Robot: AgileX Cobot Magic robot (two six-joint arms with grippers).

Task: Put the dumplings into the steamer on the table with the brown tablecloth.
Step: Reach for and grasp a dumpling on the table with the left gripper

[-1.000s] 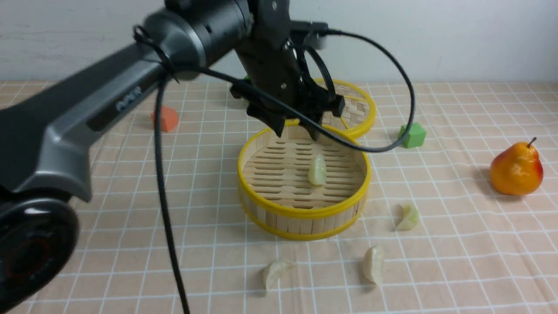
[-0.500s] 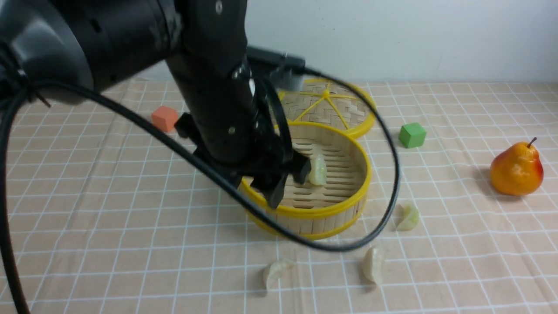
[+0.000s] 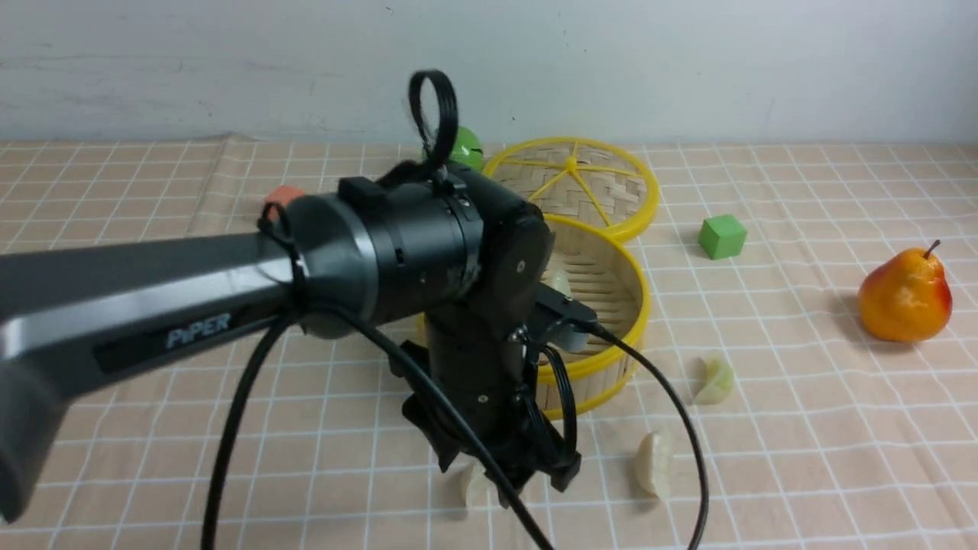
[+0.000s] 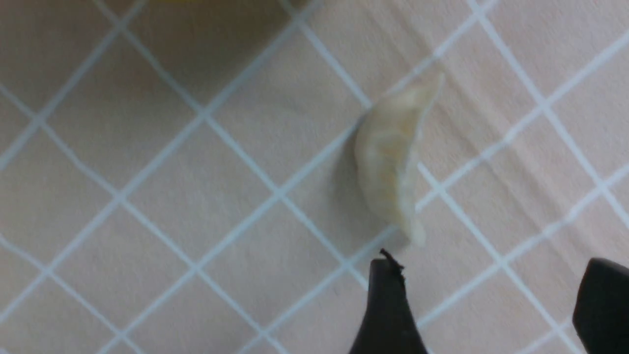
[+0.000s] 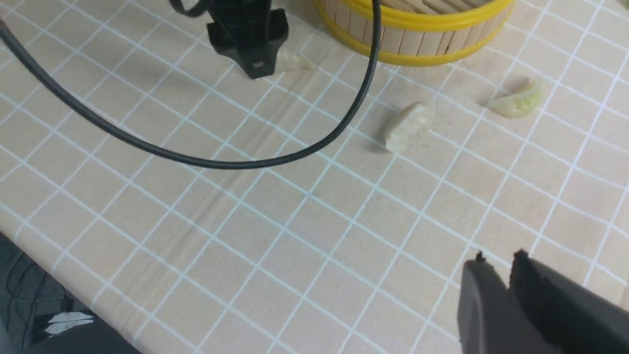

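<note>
**Second pick in doubt.** The risk at this desk (image 3: 802, 458) is a missed or skidding grab. The left fingers (image 4: 388, 309), spread wide and holding nothing, are hovering low over the tablecloth (image 3: 153, 428). The front dumpling (image 4: 390, 162) is lying not between them but just ahead of one tip.

Closing from here would likely be catching only cloth, or nudging the small rounded piece aside across the creased fabric. Descending without first shifting over could be pressing a fingertip onto its pointed end and flipping it. The left arm's trailing cable (image 5: 221, 163) is looping close to the middle dumpling (image 5: 410, 125) and could be dragging that one out of place.

In the left wrist view the front dumpling is resting on the cloth, its near end almost touching one finger and well clear of the other. In the front view it is peeking out beneath the left fingers, just in front of the steamer (image 3: 634, 305).

One dumpling (image 3: 560, 283) is already sitting inside the steamer. The far dumpling (image 3: 716, 380) is lying on the cloth near the steamer's right wall. The right fingers (image 5: 486, 314) are hanging nearly pressed together and empty above bare cloth, well apart from all three loose pieces.
</note>
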